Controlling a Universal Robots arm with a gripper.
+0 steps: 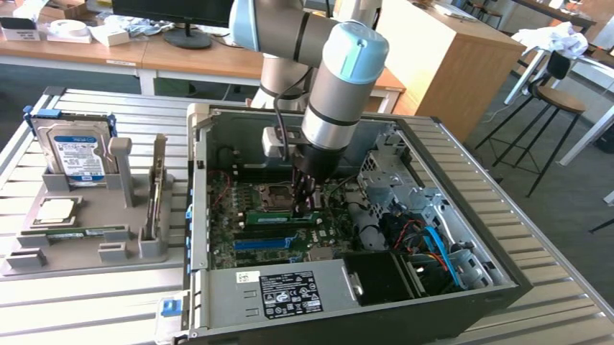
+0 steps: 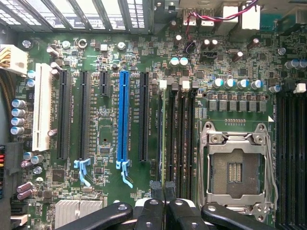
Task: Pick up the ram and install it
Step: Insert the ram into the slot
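Ram [image 2: 163, 139] stands edge-on at its slot [image 2: 162, 86], right under my gripper [image 2: 164, 201], which is pinched shut on its top edge. I judge it best to press straight down, evenly, without tilting.

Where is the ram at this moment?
In the exterior view's middle, the ram stands on edge inside the open computer case, gripped by the gripper, at the memory slots beside the empty processor socket.

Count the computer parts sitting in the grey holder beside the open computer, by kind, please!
Hard drive: 1
Processor chip: 1
Memory stick: 1
Expansion card: 1
Total: 4
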